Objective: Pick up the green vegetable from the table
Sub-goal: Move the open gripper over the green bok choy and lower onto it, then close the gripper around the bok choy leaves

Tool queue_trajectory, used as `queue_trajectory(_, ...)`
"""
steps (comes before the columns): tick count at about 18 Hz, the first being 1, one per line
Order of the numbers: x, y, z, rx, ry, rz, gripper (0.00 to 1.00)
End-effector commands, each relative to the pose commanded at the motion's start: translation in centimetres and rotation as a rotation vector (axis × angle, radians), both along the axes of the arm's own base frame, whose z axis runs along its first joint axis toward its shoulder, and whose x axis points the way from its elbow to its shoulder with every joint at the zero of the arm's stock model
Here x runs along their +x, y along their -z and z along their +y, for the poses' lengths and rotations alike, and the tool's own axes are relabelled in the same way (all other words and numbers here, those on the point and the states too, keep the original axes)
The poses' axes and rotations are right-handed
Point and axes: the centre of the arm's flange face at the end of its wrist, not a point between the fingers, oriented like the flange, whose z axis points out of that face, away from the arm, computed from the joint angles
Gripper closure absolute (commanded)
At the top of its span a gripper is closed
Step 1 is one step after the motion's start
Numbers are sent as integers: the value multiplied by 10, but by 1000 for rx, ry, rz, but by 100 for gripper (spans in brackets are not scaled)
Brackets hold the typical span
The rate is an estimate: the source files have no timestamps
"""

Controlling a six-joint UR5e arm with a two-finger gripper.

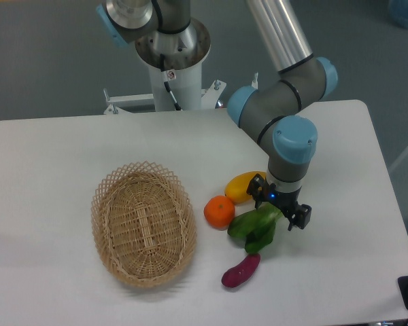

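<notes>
Four toy foods lie bunched on the table, a broad white matte top that also carries a woven basket on its left half. Over the cluster stands the gripper, its two dark fingers spread, one near the yellow fruit and the other out over bare table, straddling the stalk end of the green vegetable. Whether the tips already touch it I cannot tell from this angle, since the wrist hides that end.

That vegetable lies flat and slanted, right of the orange, just below the yellow fruit and just above the purple eggplant. It looks like a light, hollow plastic piece: probably stiff enough not to crush, with a smooth skin that could slip under a shallow pinch. Its narrower stalk end, where the fingers now stand, seems the best hold, taken across the width. Held so far from the middle, though, the leafy part may sag or swing on the lift. The orange and the yellow fruit sit close enough to be nudged as the fingers close.

In looks it is longer than the orange, with dark green leaves, the lower ones lobed and slightly splayed.
</notes>
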Motion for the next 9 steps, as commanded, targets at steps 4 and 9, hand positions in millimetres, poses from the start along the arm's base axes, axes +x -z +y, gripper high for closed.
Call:
queue_trajectory(4,8,7,7,-6,15,-9,0)
queue_trajectory(9,11,15,12,-9,8,-15,0)
